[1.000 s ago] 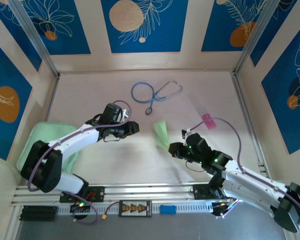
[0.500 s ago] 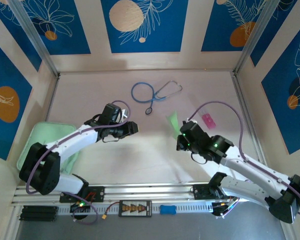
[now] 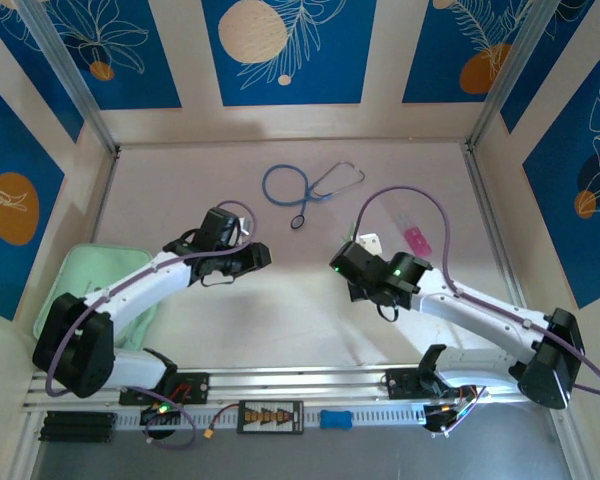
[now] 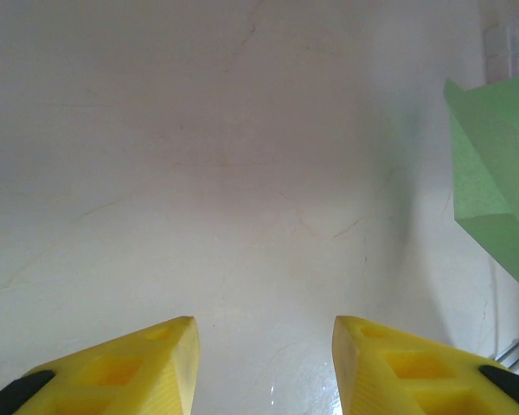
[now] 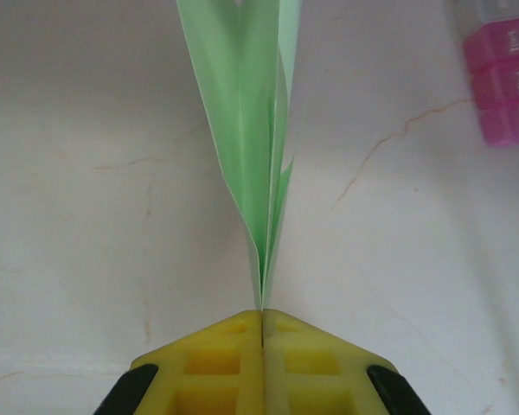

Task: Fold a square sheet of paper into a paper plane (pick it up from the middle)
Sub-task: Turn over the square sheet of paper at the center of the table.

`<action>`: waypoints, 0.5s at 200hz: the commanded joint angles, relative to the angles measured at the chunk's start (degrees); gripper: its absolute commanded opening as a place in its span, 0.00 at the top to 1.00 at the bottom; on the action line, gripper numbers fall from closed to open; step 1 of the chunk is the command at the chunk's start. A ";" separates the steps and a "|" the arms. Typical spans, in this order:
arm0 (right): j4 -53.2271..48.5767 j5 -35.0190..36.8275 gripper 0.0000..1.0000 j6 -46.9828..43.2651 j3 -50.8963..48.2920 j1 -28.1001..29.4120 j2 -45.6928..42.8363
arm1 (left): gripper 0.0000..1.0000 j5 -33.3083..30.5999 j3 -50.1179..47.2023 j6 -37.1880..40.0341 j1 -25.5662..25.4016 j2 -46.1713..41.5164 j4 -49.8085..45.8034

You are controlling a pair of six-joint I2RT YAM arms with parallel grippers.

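Right fingers (image 5: 216,354): pinched shut on one end of the paper plane (image 5: 255,130), near the pink pillbox (image 5: 506,82). Left fingers (image 4: 147,363): apart, empty. Folding looks finished; apparently only release remains.

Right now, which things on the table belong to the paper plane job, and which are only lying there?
For the job:
- paper plane, pinched in the shut right claw

Lying about:
- stethoscope
- pink pill box
- mint-green pad
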 commanded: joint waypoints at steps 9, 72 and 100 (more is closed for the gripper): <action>-5.57 6.44 0.93 -0.95 2.88 2.34 4.26 | 0.54 -2.60 0.92 1.02 1.35 -2.24 -2.86; -7.63 6.61 0.91 -3.96 7.57 8.75 18.09 | 0.53 -2.91 -0.78 0.00 3.29 -3.84 -3.22; -3.70 1.16 0.89 -9.45 10.14 13.05 24.68 | 0.53 -2.98 -1.26 -0.33 4.08 -4.25 -3.30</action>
